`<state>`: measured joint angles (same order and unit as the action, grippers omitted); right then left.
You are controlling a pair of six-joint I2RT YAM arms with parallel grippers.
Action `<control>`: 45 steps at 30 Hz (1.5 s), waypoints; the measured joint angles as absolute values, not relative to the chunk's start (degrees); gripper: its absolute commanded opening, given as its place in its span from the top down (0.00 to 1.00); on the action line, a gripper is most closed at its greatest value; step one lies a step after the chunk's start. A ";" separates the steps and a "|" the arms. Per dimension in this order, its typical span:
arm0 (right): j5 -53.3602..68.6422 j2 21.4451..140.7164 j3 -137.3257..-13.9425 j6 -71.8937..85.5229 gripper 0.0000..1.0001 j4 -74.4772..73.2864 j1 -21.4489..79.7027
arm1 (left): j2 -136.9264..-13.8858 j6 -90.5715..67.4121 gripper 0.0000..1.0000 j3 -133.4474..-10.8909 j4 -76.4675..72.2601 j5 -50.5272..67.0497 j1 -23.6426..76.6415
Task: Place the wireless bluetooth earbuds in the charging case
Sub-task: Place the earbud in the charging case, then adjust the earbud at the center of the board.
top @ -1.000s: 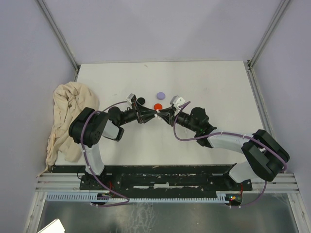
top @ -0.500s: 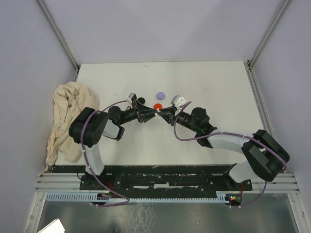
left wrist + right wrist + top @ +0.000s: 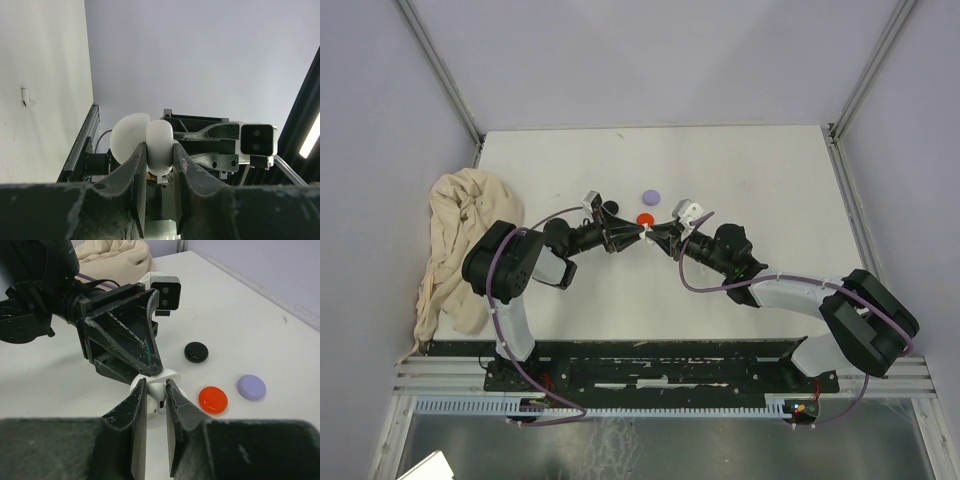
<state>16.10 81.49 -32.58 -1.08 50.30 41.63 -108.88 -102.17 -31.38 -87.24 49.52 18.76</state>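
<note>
Although the overhead camera shows my two claws meeting nose to nose at mid-table, it shows them only as black wedges and hides what sits between them; the wrist cameras fill that in. My left gripper is clamped tight on the white charging case, whose two rounded halves bulge up past the fingers. From the right wrist I see my right gripper drawn narrow on a small white earbud, pinched between the pads and pressed against the open shell of the case. Whether it sits in its socket I cannot tell. That same view shows the black disc, the red disc and the lilac disc lying flat on the table, apart from one another. From above, the red one lies just behind the meeting point, the lilac farther back, and the black beside my left wrist. The left wrist view picks up a tiny white piece lying alone on the table, too small to name. A cream cloth is heaped along the left edge, right beside my left arm. Open surface runs from the discs to the far edge and across to the right edge, well apart from both arms.
</note>
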 measured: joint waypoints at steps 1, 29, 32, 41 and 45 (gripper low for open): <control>15.97 81.45 -32.45 -1.21 0.94 50.15 41.63 | -108.88 -102.21 0.97 -31.40 -87.29 49.45 18.79; 6.13 68.60 -31.94 2.98 0.20 41.30 41.47 | -111.50 -102.61 0.97 -32.42 -87.37 48.40 19.03; -2.24 65.71 -37.12 5.13 0.18 29.23 41.32 | -112.05 -102.45 0.97 -32.42 -87.35 48.60 19.03; -20.99 80.55 -58.94 12.43 0.12 -12.97 40.53 | -112.07 -101.16 0.97 -32.42 -87.39 50.19 18.98; -23.33 83.92 -55.70 15.38 0.12 -23.31 40.49 | -112.07 -99.70 0.97 -32.40 -87.39 50.94 18.98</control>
<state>-23.33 83.92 -55.70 15.38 -23.31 40.49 -112.07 -99.70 -32.40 -87.39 50.94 18.98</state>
